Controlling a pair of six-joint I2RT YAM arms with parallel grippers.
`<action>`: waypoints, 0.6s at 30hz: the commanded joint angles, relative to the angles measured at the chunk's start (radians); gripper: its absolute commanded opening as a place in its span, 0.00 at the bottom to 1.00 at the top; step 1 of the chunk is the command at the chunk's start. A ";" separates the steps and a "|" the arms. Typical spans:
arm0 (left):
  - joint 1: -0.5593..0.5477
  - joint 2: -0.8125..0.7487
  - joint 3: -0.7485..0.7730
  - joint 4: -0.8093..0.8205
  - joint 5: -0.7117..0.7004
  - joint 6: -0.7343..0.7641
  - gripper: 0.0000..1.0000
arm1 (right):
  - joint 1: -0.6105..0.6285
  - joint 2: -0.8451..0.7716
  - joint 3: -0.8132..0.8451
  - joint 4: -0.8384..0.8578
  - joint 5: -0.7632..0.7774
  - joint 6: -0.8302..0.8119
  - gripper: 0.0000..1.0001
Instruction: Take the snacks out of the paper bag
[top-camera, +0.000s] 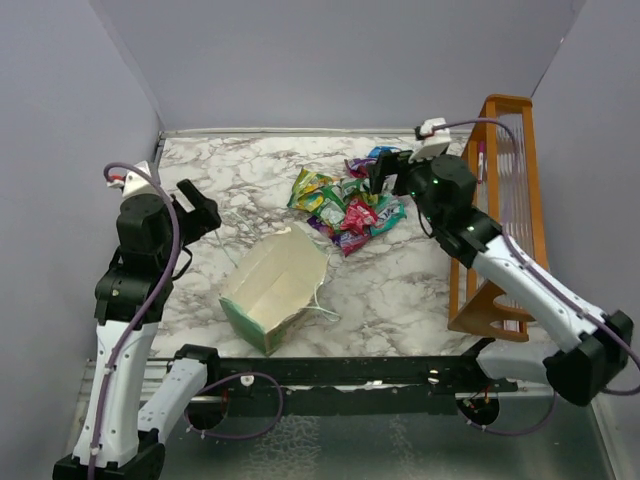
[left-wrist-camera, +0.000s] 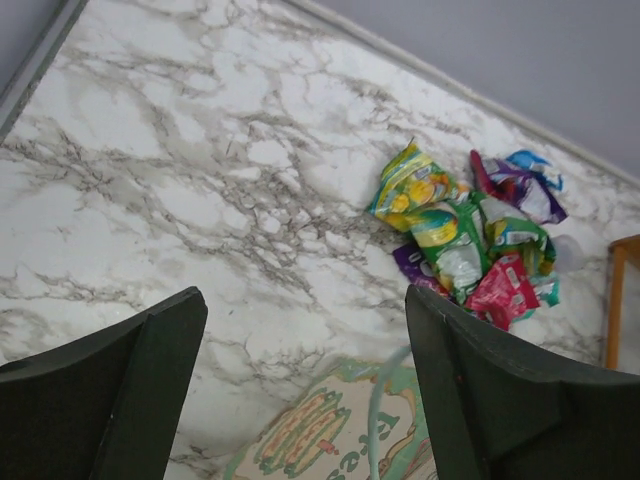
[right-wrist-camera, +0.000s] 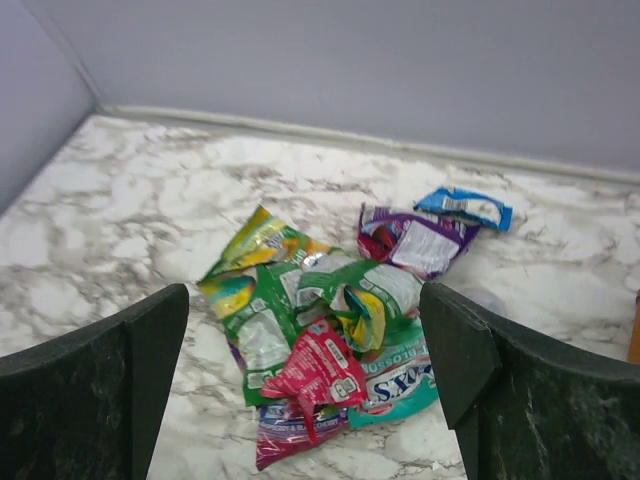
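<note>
The snacks lie in a heap on the marble table at the back middle, outside the bag. They also show in the left wrist view and the right wrist view. The paper bag lies on its side in front of them, mouth open, white inside empty; its patterned front and string handle show under my left gripper. My left gripper is open and empty, left of the bag. My right gripper is open and empty, above the back of the heap.
An orange wooden rack stands along the right side, next to my right arm. Grey walls close the table at the back and both sides. A small clear cup sits by the heap's right side.
</note>
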 joint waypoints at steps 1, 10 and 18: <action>0.005 -0.024 0.141 -0.053 0.013 -0.024 0.87 | 0.003 -0.186 0.041 -0.171 -0.096 -0.018 0.99; 0.005 0.025 0.422 -0.084 0.056 0.028 0.93 | 0.003 -0.474 0.097 -0.257 -0.077 -0.007 0.99; -0.008 0.046 0.585 0.040 0.164 0.178 0.95 | 0.003 -0.577 0.214 -0.278 -0.170 -0.138 0.99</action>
